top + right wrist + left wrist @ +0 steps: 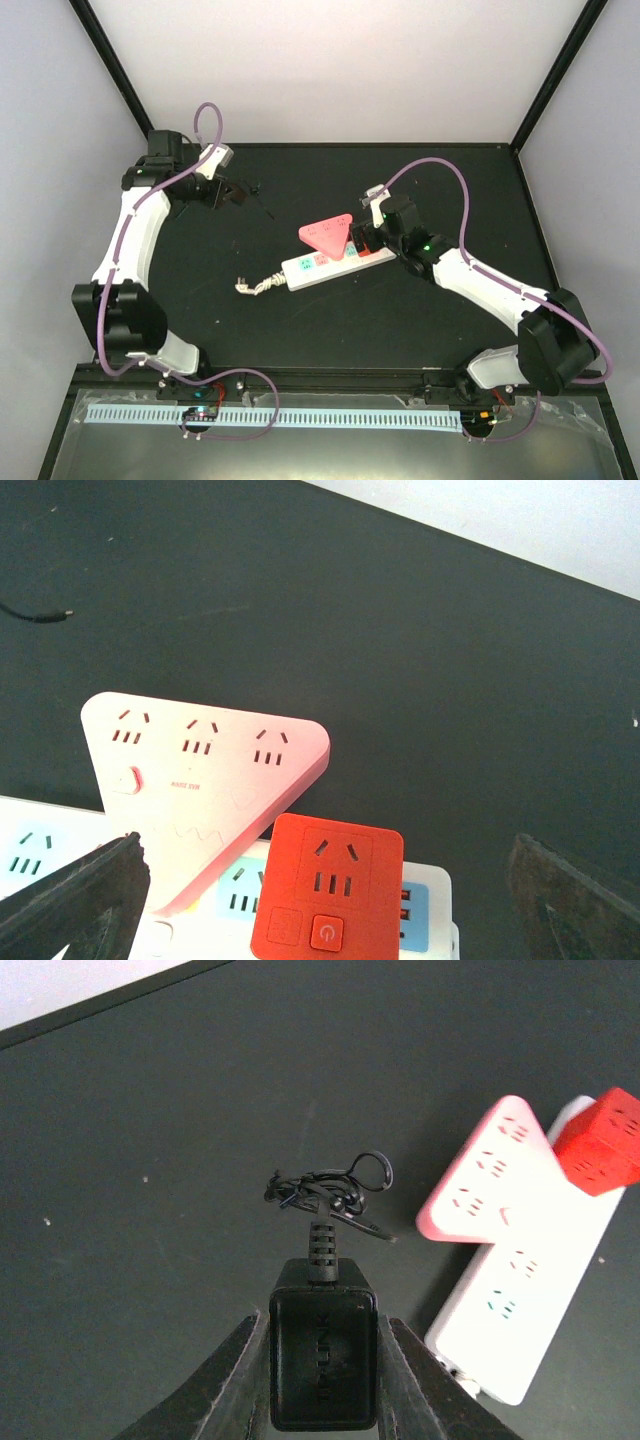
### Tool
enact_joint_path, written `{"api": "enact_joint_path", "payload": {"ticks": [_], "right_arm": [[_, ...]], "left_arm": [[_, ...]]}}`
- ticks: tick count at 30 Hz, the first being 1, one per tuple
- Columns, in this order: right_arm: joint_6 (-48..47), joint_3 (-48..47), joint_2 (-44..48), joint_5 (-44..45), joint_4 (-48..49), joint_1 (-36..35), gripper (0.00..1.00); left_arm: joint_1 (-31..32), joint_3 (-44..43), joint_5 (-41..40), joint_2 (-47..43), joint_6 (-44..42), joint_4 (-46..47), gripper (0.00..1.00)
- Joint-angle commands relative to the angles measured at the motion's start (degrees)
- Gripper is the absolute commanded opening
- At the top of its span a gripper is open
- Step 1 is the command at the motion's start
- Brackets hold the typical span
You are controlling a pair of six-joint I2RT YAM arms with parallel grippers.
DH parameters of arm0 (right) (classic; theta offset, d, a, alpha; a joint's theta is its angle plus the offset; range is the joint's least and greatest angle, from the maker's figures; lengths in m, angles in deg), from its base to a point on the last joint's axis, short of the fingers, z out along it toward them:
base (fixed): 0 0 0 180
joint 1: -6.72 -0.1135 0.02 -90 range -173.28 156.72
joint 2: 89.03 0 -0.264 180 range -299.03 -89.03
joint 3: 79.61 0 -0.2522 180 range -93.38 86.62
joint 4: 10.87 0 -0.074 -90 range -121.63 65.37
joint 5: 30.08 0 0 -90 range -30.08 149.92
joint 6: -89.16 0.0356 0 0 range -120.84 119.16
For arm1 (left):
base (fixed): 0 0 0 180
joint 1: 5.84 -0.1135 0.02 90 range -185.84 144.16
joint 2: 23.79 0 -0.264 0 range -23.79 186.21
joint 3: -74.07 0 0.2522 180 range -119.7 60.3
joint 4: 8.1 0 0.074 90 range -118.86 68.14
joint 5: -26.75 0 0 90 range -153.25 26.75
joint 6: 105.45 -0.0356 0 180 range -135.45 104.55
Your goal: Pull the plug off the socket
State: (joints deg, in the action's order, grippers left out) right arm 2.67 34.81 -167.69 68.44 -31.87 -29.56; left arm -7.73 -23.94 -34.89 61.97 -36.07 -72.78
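The left wrist view shows us the left gripper (pixel 322 1325) clamped on a black boxy TP-Link plug (pixel 323 1370), near the bench's far edge, left side. The long white power-strip socket (pixel 330 265) lies mid-bench, carrying a pink triangular adapter (pixel 328 235) and a red cube adapter (pixel 325 900). The right gripper (pixel 328 845) gapes wide above the cube, holding nothing.

Quick count: one white power strip (pixel 330 268), one pink triangle adapter (pixel 326 232) and one red cube adapter (pixel 325 895). Also one black power adapter (pixel 323 1355) with one tangled cord (pixel 325 1188). So four plug-type things total.
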Motion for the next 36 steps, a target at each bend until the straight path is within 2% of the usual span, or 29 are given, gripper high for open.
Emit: {"api": "enact_joint_path", "payload": {"ticks": [1, 10, 18, 36], "right_arm": [[-0.60, -0.90, -0.73, 0.96, 0.16, 0.13, 1.00], [-0.98, -1.32, -2.14, 0.71, -0.23, 0.06, 1.00], [-0.95, -1.79, -3.56, 0.26, -0.77, 0.08, 1.00], [-1.11, -1.89, -4.40, -0.07, -1.05, 0.07, 1.00]], "left_arm": [[-1.27, -2.51, 3.60, 4.24, 1.93, 6.18, 0.13], [-6.27, -7.42, 9.14, 17.15, 5.44, 7.98, 0.13], [-10.15, -9.54, 11.49, 26.01, 3.83, 6.90, 0.13], [-16.44, -10.72, 12.46, 35.27, 3.92, 4.96, 0.15]]}}
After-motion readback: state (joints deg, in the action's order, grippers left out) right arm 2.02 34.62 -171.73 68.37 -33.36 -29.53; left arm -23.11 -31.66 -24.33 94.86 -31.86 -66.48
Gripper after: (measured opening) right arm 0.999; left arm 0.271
